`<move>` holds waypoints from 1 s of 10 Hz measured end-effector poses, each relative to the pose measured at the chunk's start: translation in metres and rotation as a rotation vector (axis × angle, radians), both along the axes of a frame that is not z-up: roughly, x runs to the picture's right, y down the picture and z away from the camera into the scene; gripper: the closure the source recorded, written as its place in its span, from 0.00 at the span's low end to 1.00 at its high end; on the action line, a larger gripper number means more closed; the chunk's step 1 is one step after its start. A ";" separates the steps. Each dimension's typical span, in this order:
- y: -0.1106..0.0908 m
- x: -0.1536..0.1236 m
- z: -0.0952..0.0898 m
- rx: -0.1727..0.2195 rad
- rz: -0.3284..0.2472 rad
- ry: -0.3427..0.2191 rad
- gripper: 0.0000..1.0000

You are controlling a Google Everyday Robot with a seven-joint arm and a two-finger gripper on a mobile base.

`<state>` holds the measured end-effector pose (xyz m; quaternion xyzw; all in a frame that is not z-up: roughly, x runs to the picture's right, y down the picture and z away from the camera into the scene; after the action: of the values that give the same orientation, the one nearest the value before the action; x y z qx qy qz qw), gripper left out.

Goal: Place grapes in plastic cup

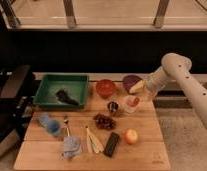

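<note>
1. The grapes (103,121), a small dark red-purple bunch, lie loose on the wooden table (147,156) near its middle, with nothing gripping them.
2. Just behind the grapes stands a small metal cup (113,106). To its right is a white cup (130,105) with a red item in it.
3. An apple (130,136) sits front-right of the grapes. A black bar-shaped object (112,144) and pale sticks (93,141) lie in front.
4. The plastic cup (49,125), pale blue, is well to the left of the grapes, beside a spoon (66,125) and behind a grey-blue cloth (71,146).
5. At the back are a green tray (47,92), a red bowl (105,87) and a purple bowl (128,80).
6. The gripper (138,87) hangs at the purple bowl's right rim, just behind the white cup and well apart from the grapes. It is parted, but I cannot tell whether it holds or touches anything.
</note>
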<state>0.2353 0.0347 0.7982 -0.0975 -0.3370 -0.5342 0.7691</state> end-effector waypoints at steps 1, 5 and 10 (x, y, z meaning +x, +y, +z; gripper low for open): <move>0.000 0.000 0.000 0.000 0.000 0.000 0.27; -0.005 0.001 -0.003 0.015 -0.017 -0.012 0.27; -0.012 -0.059 -0.035 0.054 -0.200 -0.171 0.27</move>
<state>0.1767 0.0230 0.7636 -0.0637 -0.3754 -0.6236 0.6828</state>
